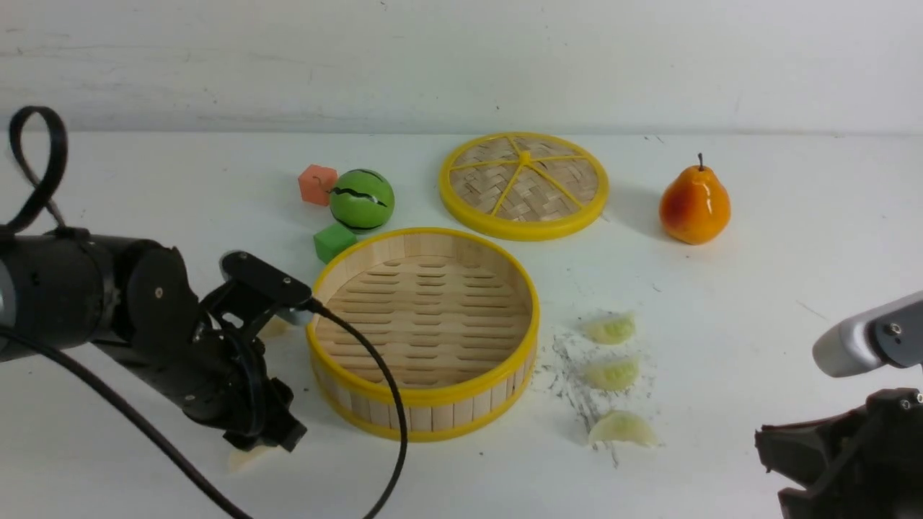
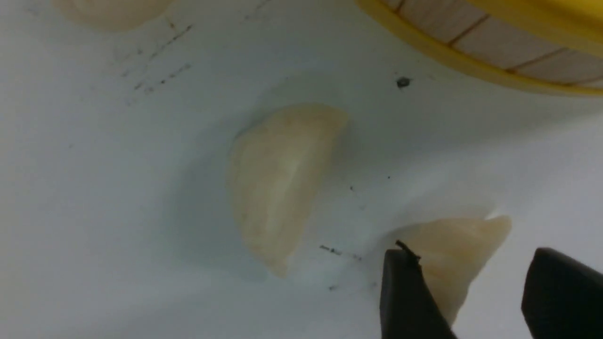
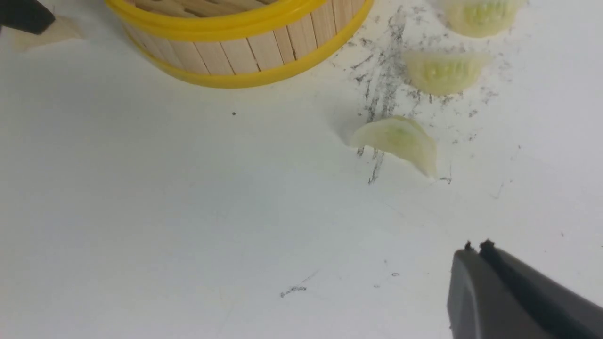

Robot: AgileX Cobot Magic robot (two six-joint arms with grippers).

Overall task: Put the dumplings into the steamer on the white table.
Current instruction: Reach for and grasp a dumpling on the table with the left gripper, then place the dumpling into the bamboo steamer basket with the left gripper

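**Dumplings (image 1: 612,373) on the white table (image 1: 793,288), either side of the steamer (image 1: 433,414)**

Pale green dumplings (image 3: 395,141): three in a row on the steamer's right, near its wall but not touching, among grey-black scratch marks (image 1: 573,386).

Cream dumplings (image 2: 278,183): three on the steamer's left, mostly hidden behind the left arm in the front view.

Left gripper (image 2: 471,256): low over the table near the steamer's wall, jaws spread apart. Between its fingers (image 2: 407,292), one cream dumpling lying on the table. One finger overlapping that dumpling's edge in the wrist view, the other clear of it; contact impossible to tell. A second cream dumpling close by, a third cut off at the edge of that view.

Right gripper (image 3: 476,252): above the table at the front right, fingers pressed together, gripping nothing, well apart from the nearest green dumpling.

Further back:
- woven lid (image 1: 523,184) flat on the table
- pear (image 1: 694,205) upright to the lid's right
- green ball (image 1: 362,200) with a black jagged stripe, between an orange-red cube (image 1: 317,184) and a green cube (image 1: 334,241)
- green cube just beside the steamer's far-left rim
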